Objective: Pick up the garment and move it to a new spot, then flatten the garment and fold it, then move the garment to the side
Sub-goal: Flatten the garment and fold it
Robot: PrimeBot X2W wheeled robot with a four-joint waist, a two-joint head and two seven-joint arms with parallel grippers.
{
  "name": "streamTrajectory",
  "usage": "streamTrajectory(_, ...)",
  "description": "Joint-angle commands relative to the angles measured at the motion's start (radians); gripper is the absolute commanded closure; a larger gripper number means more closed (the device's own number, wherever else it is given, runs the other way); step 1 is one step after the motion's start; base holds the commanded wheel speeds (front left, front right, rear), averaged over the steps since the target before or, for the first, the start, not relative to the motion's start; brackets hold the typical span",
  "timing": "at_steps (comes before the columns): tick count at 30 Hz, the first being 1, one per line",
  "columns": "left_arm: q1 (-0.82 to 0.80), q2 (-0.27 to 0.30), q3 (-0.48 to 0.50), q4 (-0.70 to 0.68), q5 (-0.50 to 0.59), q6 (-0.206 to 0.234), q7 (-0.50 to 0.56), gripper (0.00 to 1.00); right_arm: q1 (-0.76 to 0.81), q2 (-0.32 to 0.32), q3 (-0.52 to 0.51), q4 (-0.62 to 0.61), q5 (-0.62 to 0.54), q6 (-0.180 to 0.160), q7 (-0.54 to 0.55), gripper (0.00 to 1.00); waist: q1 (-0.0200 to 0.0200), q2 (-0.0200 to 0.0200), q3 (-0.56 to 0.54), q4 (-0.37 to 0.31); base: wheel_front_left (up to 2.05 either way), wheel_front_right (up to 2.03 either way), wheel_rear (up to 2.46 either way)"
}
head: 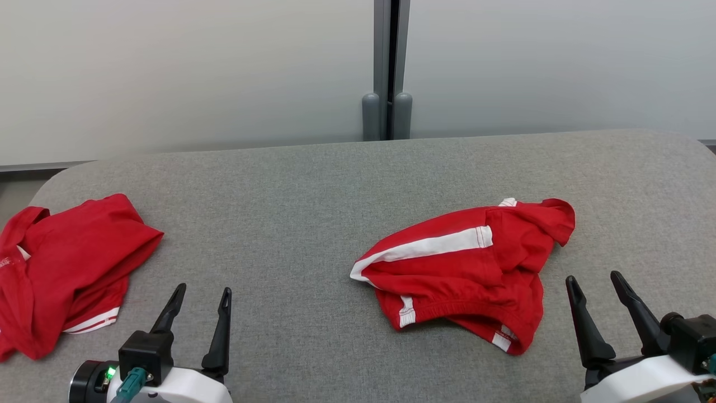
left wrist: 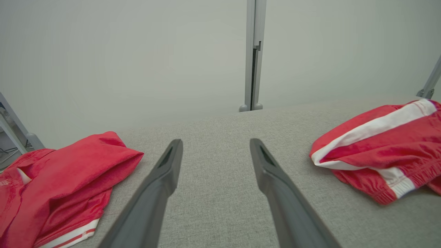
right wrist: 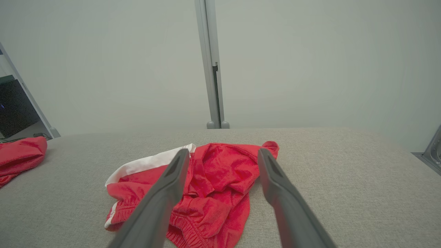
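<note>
Head view had the red shorts (head: 464,268) lying crumpled, white stripe up, right of centre on the grey padded table (head: 291,184), a second red garment (head: 67,268) at its left edge. Left gripper (head: 203,289) and right gripper (head: 592,276) hovered at the near edge, fingers spread, empty, the right near the shorts

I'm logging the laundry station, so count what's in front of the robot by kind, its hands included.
Red garments: 2, the right garment lying crumpled with a white stripe showing, and the left garment at the far left.
Robot hands: 2, left hand and right hand, both open and empty.
Total: 4.
</note>
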Motion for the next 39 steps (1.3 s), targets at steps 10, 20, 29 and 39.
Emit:
streamTrajectory(10,-0.002,0.011,0.001,-0.010,-0.006,0.015,-0.002,0.00,-0.003,-0.004,0.000,0.004,0.003,0.000,0.004,0.00,0.0000,0.0000,0.003,0.006,0.00,0.00,0.00)
streamTrajectory(20,-0.055,0.000,-0.002,-0.016,0.003,0.018,-0.014,0.00,-0.042,-0.031,0.007,0.035,0.027,0.000,0.040,0.00,0.0000,0.0000,0.041,0.053,0.00,0.00,0.00)
streamTrajectory(29,-0.157,-0.055,-0.025,0.019,0.021,0.004,-0.042,0.00,-0.196,-0.113,0.068,0.167,0.086,0.000,0.071,0.00,0.0000,0.0000,0.154,0.152,0.00,0.00,0.00)
streamTrajectory(39,-0.210,-0.092,-0.008,0.062,0.034,-0.004,-0.061,0.00,-0.302,-0.169,0.129,0.246,0.152,0.000,0.069,1.00,0.0000,0.0000,0.215,0.185,0.00,0.00,0.00)
